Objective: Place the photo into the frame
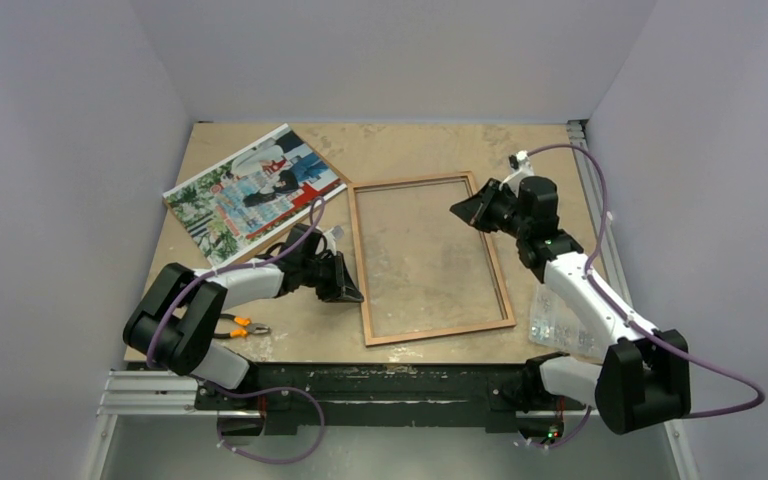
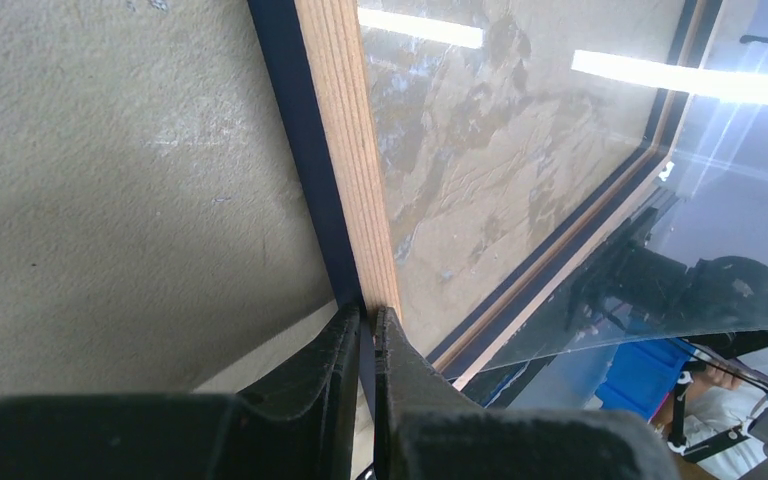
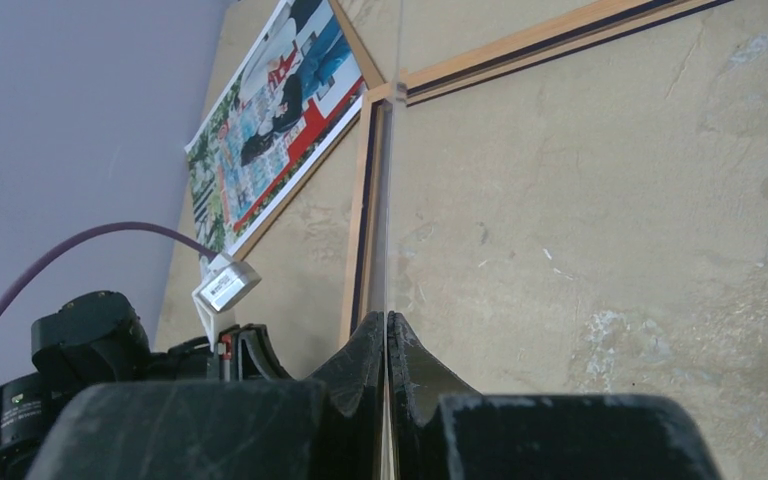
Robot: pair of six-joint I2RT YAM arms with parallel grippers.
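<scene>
With the left gripper (image 2: 368, 322) clamped on a rail of the frame (image 2: 355, 170) and the right gripper (image 3: 388, 322) pinching the clear pane (image 2: 730, 170) by its edge, pin the rail and tilt slowly — the photo (image 1: 255, 190) lies just beyond the left gripper — though whether the pane's opposite edge sits in the frame is unclear.

Soft, even light comes from overhead; in the top view the table (image 1: 430, 150) is bright and the arms (image 1: 250, 285) throw only faint shadows. In the left wrist view two white strips of glare cross the pane (image 2: 520, 180) at upper right, and the left gripper (image 2: 368, 335) at the bottom is dark and blurred. The right gripper (image 3: 388, 335) blurs likewise.
</scene>
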